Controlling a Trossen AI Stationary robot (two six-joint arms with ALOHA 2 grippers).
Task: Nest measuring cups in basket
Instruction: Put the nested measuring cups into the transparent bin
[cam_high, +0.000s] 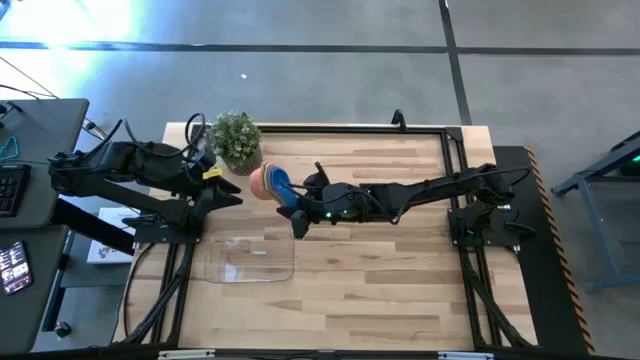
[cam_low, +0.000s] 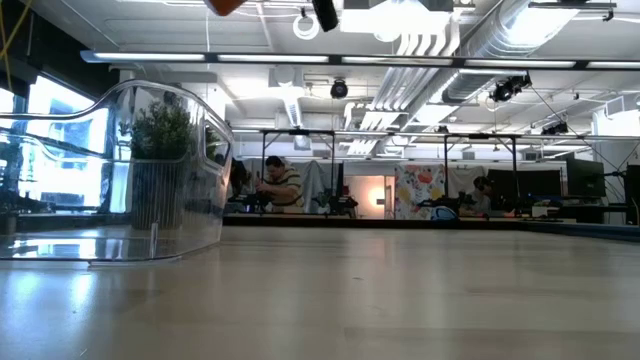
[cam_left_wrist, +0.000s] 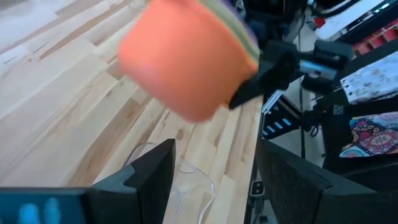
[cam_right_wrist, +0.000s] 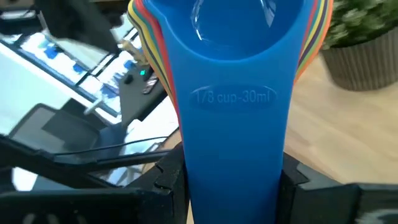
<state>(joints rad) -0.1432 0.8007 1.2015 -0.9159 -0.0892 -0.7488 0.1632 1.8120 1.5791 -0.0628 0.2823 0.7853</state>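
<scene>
Glossy plastic measuring cups (cam_right_wrist: 233, 93); clear glossy basket (cam_high: 248, 260); matt wood table (cam_high: 400, 290).

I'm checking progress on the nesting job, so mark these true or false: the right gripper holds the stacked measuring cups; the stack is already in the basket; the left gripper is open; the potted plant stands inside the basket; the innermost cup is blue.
1. The right gripper holds the nested measuring cups by their handles. True.
2. The stack lies in the basket. False: it hangs in the air above the table, between the plant and the basket.
3. The left gripper is open and holds nothing. True.
4. The potted plant stands inside the basket. False: it stands on the table beyond it.
5. The innermost cup is blue. True.
</scene>
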